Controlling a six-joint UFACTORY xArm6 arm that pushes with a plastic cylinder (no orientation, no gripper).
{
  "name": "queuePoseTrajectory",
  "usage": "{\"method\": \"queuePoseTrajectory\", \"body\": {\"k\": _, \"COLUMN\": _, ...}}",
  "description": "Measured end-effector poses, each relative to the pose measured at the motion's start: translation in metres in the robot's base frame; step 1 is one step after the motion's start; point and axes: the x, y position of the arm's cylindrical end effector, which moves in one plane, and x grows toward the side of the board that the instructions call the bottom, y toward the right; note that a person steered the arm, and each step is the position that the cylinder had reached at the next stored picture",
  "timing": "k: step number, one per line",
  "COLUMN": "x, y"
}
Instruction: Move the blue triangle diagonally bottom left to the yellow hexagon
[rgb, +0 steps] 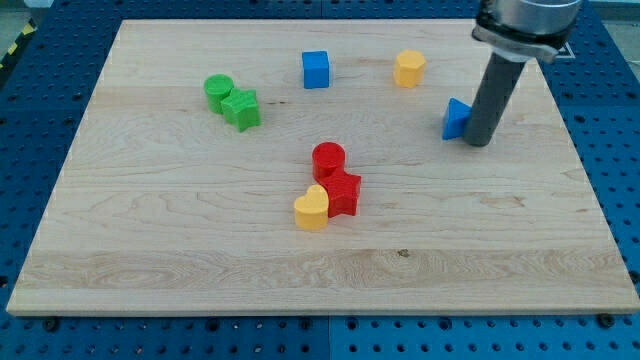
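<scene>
The blue triangle (456, 118) lies at the view's right, partly hidden by my rod. My tip (480, 143) rests on the board right against the triangle's right side. The yellow hexagon (408, 69) stands up and to the left of the triangle, near the view's top.
A blue cube (316, 69) stands at the top middle. A green cylinder (218, 91) and a green star (241, 109) touch at the left. A red cylinder (328, 159), a red star (343, 192) and a yellow heart (312, 209) cluster at the centre on the wooden board (150, 250).
</scene>
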Motion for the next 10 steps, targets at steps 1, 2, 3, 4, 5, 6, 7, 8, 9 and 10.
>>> {"method": "queuePoseTrajectory", "body": {"k": 1, "x": -0.046, "y": 0.003}}
{"method": "queuePoseTrajectory", "body": {"k": 2, "x": -0.056, "y": 0.003}}
{"method": "queuePoseTrajectory", "body": {"k": 3, "x": -0.056, "y": 0.027}}
{"method": "queuePoseTrajectory", "body": {"k": 4, "x": -0.055, "y": 0.058}}
{"method": "queuePoseTrajectory", "body": {"k": 5, "x": -0.038, "y": 0.057}}
{"method": "queuePoseTrajectory", "body": {"k": 6, "x": -0.018, "y": 0.041}}
{"method": "queuePoseTrajectory", "body": {"k": 7, "x": -0.029, "y": 0.023}}
{"method": "queuePoseTrajectory", "body": {"k": 8, "x": -0.035, "y": -0.016}}
{"method": "queuePoseTrajectory", "body": {"k": 9, "x": -0.035, "y": -0.037}}
{"method": "queuePoseTrajectory", "body": {"k": 10, "x": -0.035, "y": -0.071}}
